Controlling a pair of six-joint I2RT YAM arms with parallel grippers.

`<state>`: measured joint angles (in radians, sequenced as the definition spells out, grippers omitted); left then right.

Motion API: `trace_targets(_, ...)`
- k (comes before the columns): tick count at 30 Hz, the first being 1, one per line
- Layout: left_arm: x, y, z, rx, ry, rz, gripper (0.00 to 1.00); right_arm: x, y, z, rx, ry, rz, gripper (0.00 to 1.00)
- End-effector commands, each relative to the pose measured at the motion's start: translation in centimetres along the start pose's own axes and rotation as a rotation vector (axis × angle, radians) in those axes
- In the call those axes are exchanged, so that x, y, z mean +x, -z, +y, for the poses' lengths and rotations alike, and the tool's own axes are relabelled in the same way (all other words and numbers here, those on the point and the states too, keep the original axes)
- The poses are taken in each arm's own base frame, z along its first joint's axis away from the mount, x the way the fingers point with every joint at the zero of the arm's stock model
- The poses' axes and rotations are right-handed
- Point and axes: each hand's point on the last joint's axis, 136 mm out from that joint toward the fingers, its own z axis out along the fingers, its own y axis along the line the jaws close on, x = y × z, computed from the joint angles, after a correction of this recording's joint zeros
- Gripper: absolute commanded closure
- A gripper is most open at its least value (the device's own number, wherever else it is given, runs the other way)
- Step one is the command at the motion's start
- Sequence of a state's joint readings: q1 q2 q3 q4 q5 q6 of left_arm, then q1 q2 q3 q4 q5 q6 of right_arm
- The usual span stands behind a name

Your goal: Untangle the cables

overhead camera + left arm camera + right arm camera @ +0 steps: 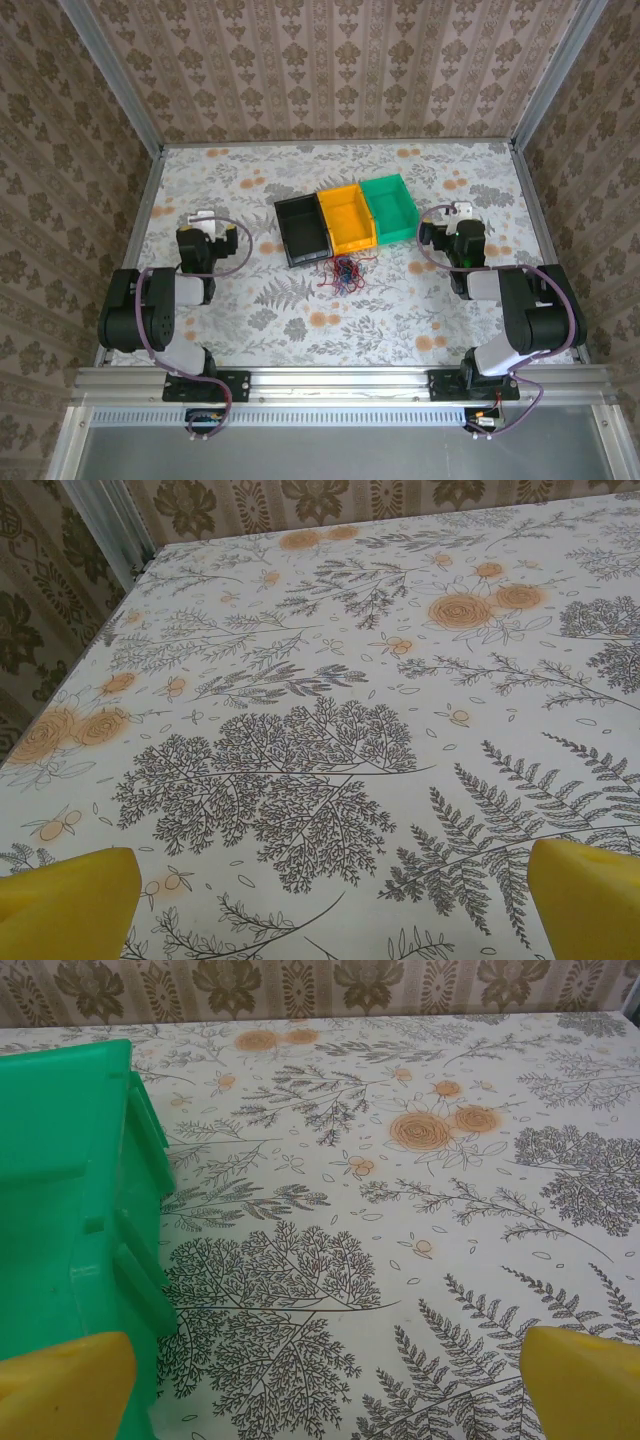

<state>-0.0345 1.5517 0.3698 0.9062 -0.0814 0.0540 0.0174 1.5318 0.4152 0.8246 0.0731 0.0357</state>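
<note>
Top external, cables (345,272) near orange bin (348,222), right wrist, green bin (60,1190)

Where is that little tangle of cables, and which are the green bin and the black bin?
cables (345,272): top view, middle of the red-and-blue tangle.
green bin (391,209): top view, its bare inside floor.
black bin (303,230): top view, its bare inside floor.
</note>
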Motion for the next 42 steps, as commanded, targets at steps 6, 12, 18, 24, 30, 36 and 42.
trace_targets(6,-1.24,-0.39,-0.08,0.019,-0.004,-0.026,0.00,-0.36,0.00,0.21,-0.017,0.003,-0.015,0.00)
trace_targets(12,-1.16,-0.40,-0.05,0.019,-0.004,-0.024,0.00,-0.29,-0.01,0.20,-0.016,0.004,-0.013,0.00)
trace_targets(18,-1.19,-0.39,-0.04,0.019,-0.004,-0.024,0.00,-0.37,-0.01,0.25,-0.018,0.003,-0.015,0.00)
trace_targets(24,-1.16,-0.40,-0.05,0.019,-0.004,-0.024,0.00,-0.27,-0.01,0.22,-0.017,0.003,-0.012,0.00)
trace_targets(30,-1.17,-0.40,-0.07,0.021,-0.004,-0.024,0.00,-0.36,0.07,0.22,-0.016,0.006,-0.018,0.00)
trace_targets(36,-1.19,-0.40,-0.01,0.019,-0.002,-0.025,0.00,-0.36,0.08,0.23,-0.018,0.003,-0.017,0.00)
trace_targets(42,-1.18,-0.39,-0.07,0.021,-0.004,-0.024,0.00,-0.40,0.00,0.07,-0.037,-0.017,-0.014,0.00)
